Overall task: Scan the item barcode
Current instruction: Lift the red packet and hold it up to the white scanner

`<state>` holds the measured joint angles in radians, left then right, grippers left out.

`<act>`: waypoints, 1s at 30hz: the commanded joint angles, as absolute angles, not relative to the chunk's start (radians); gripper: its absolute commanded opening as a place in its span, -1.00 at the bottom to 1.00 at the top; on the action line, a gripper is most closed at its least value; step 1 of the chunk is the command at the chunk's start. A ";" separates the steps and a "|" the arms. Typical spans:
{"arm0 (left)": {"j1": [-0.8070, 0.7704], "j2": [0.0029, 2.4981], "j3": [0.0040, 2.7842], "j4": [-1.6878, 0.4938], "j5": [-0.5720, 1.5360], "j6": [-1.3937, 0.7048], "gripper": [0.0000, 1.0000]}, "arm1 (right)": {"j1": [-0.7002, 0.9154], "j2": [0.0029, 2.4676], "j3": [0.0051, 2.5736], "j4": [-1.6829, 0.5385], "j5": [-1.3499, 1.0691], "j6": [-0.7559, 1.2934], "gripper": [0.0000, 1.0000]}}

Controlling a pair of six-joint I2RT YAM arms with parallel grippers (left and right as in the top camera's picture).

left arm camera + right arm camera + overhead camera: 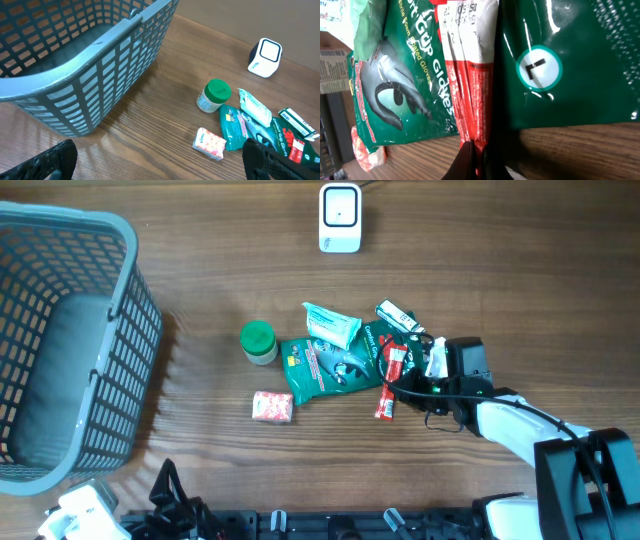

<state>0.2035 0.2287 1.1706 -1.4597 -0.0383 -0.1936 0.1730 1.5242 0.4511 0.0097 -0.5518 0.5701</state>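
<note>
My right gripper (pixel 477 156) is shut on the middle of a red and white packet (pixel 471 75), pinching its red film between the fingers. Seen from overhead, this packet (pixel 388 388) lies on the pile of items, and the right gripper (pixel 405 378) reaches it from the right. The white scanner (pixel 340 218) stands at the table's far edge and also shows as the white scanner (pixel 265 56) in the left wrist view. No barcode shows clearly. My left gripper (pixel 160 170) hangs open over bare wood near the front left, its fingers (pixel 52 160) far apart.
A grey basket (pixel 120 330) fills the left side. A green-lidded jar (pixel 258 340), a pink tissue pack (pixel 272 407), a green glove pack (pixel 325 370), a teal wipes pack (pixel 330 325) and a small green box (pixel 396 316) cluster mid-table.
</note>
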 commanded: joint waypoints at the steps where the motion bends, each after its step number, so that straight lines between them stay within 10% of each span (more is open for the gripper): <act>1: 0.210 0.224 1.169 -1.459 -0.034 -0.195 1.00 | 0.172 1.478 0.482 -0.078 -0.594 0.610 -0.91; 10: 0.210 0.224 1.169 -1.459 -0.034 -0.195 1.00 | 0.173 0.960 0.654 -0.380 -0.328 0.921 -0.91; 20: 0.210 0.224 1.169 -1.459 -0.034 -0.195 1.00 | 0.173 0.923 0.654 -0.383 -0.294 1.153 -0.91; 30: 0.210 0.224 1.169 -1.459 -0.034 -0.196 1.00 | 0.206 1.265 0.654 0.371 -0.155 0.554 -0.91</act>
<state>0.2035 0.2287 1.1694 -1.4631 -0.0383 -0.1936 0.1829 1.1332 0.6479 0.2310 -0.2981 0.7544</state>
